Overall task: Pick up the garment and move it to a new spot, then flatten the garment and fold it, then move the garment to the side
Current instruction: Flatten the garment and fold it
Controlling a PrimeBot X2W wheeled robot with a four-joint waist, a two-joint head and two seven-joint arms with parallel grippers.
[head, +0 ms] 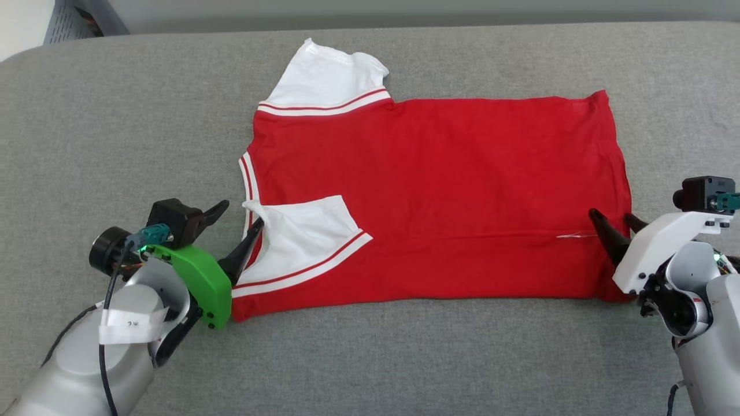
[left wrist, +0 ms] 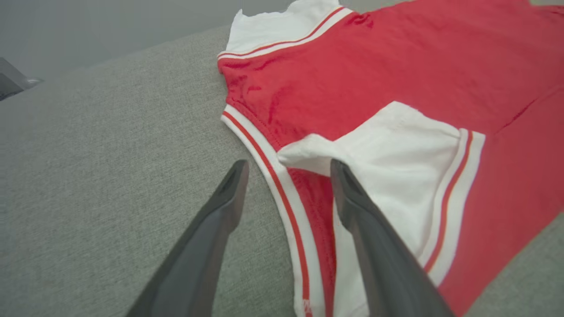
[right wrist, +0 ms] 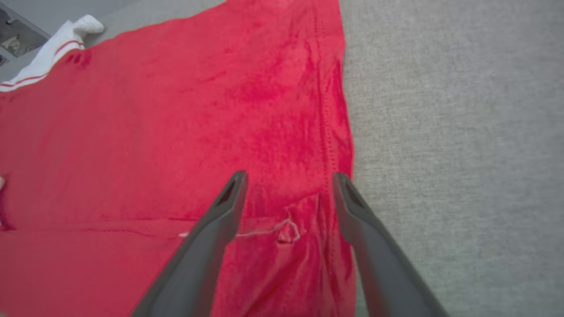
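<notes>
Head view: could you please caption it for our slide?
Left gripper and right gripper, both open, flank the garment, one sleeve folded inward.

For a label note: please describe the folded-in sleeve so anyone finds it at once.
A red garment lies on the grey surface. The folded-in sleeve is the white patch upon its body, by the left gripper; the other sleeve sticks out at the far edge.

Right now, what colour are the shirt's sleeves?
The sleeves are white with red stripes near the edge, clearest in the left wrist view.
</notes>
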